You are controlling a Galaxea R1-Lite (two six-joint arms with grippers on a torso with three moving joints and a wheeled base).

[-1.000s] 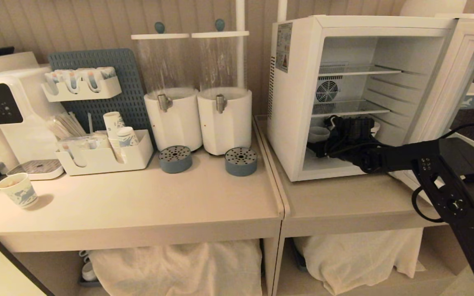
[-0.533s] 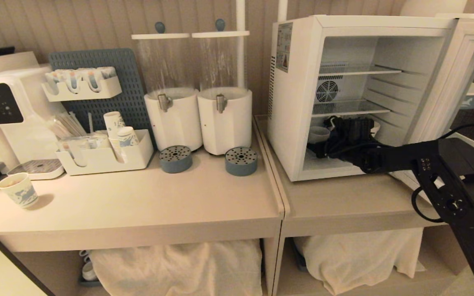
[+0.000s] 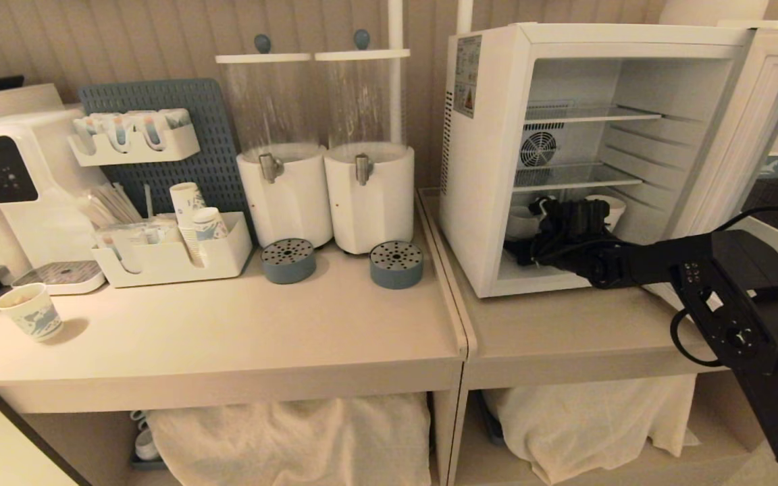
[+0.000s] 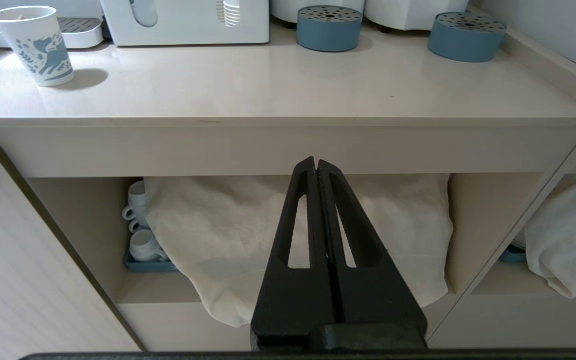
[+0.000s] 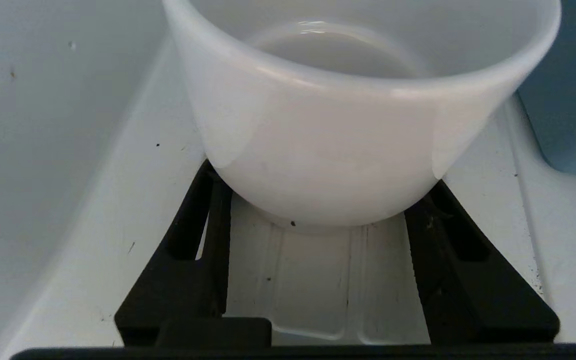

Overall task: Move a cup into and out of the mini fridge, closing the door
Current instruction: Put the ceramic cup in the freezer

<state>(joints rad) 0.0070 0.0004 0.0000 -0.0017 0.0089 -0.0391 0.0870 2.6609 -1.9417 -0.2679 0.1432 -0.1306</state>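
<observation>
**Right gripper reaches for the cup inside the open fridge**

Beige countertop runs across the head view, backed by ribbed wall panelling. At about 2 o'clock on it stands the mini fridge [image 3: 483, 169], its door [image 3: 760, 101] swung wide open toward 3 o'clock. The right arm reaches in from 4 o'clock, and the right gripper [image 3: 531, 244] sits low in the bottom compartment, under the wire shelves.

The cup [image 3: 521, 219] stands on the fridge floor, toward the 9 o'clock side of the compartment near the inner wall. In the right wrist view the cup [image 5: 328, 140] sits just beyond the tips of the two black fingers [image 5: 208, 215] of the right gripper [image 5: 325, 177], and the fingers are open, so the cup is not grasped.

The left gripper [image 4: 317, 167] hangs parked below the counter edge, clenched with its fingers pressed together and holding nothing. A blue-printed paper cup [image 3: 28, 312] stands at 9 o'clock on the counter, well apart from the fridge.
</observation>
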